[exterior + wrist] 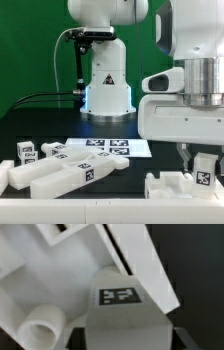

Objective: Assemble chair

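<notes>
Gripper (201, 168): two-finger, jaws astride small white plastic tagged chair part (117, 296), seated at six o'clock directly beneath; long axis crosses closing line; part is gripped.

The black table (40, 128) carries the marker board (105, 146), which lies flat near the middle, in front of the robot base (107, 95) that stands on the same surface. Towards the exterior view's left, small tagged blocks (27, 151) sit on the tabletop, and just in front of them long chunky bars (70, 174) lie side by side, touching. At the exterior view's right, a broad white part (170, 186) rests near the front edge
</notes>
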{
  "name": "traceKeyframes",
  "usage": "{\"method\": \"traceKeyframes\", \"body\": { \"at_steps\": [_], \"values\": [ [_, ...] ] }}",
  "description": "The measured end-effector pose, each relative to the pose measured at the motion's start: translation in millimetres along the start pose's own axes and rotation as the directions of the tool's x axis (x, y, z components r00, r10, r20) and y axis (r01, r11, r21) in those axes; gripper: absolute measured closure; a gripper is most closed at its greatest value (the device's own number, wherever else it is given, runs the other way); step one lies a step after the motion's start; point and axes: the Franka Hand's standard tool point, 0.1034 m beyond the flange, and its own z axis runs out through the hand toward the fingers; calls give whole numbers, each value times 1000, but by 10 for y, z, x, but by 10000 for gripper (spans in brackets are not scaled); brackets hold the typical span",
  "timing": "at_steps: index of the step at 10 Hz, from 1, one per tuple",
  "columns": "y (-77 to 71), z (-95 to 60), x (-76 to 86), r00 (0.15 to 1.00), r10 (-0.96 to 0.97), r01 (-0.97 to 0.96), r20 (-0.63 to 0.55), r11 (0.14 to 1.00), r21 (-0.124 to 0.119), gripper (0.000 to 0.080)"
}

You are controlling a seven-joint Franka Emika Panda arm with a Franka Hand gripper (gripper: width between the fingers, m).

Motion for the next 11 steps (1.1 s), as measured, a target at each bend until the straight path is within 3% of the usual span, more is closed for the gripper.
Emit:
{"method": "traceKeyframes", "body": {
  "at_steps": [2, 3, 5, 9, 11],
  "values": [
    [14, -6, -8, 948, 317, -317, 9, 948, -9, 509],
    [7, -9, -29, 853, 521, -521, 9, 853, -17, 509],
    [25, 1, -25, 591, 805, -806, 48, 592, -10, 509],
    [83, -1, 3, 372, 926, -927, 60, 375, -33, 509],
    [92, -5, 8, 341, 938, -939, 57, 343, -35, 509]
  ]
}}
